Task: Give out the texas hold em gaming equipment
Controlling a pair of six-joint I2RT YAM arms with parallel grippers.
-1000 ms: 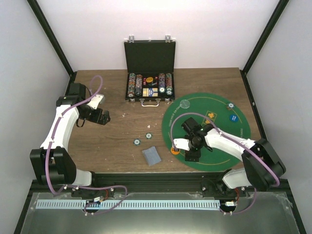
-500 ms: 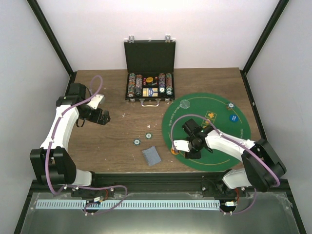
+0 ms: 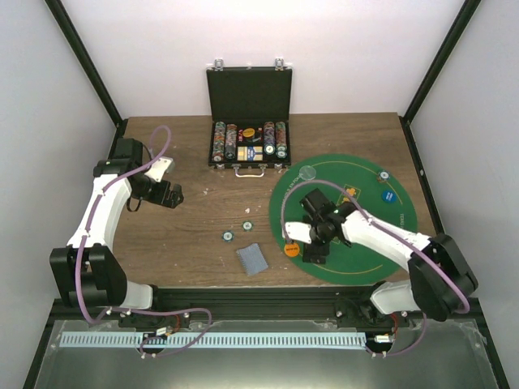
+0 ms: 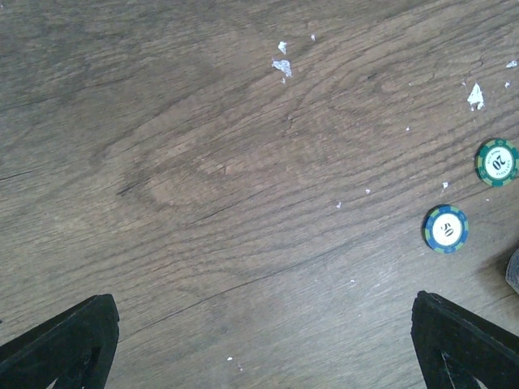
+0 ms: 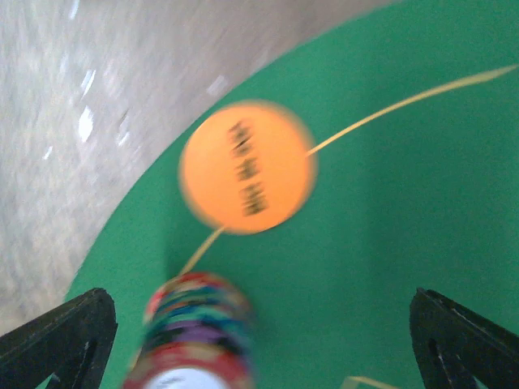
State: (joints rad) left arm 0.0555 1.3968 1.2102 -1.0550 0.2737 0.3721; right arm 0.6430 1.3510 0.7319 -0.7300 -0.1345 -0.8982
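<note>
Over the green felt mat (image 3: 365, 243) the right claw (image 5: 259, 296) hung wide open, its fingers (image 5: 57, 340) far apart and gripping nothing. Between them, nearer the left finger, a small stack of striped chips (image 5: 195, 332) stood on the mat. It was blurred in the wrist view, with red, teal and purple bands just readable. Just beyond the stack the orange disc (image 5: 247, 166) lay flat on the mat, close to its left rim, its black lettering too smeared to read. Also on the mat were the clear disc (image 3: 307, 172) at the far-left rim, the blue disc (image 3: 388, 195) toward the far right, and a small teal chip (image 3: 383, 175) just beyond that one.

Off the mat's left side, on the wooden counter (image 3: 186, 243), two more chips lay flat, near each other but apart: a green-rimmed chip (image 4: 496, 161) and a blue-rimmed chip (image 4: 445, 229). The grey-blue deck of cards (image 3: 252, 258) sat just on the near side of them. Further left of the mat, the left claw (image 4: 261, 304) hovered over bare wood, jaws spread wide, holding nothing. Past the mat's far-left rim the black case (image 3: 249, 97) stood open, with rows of chips in its tray.
</note>
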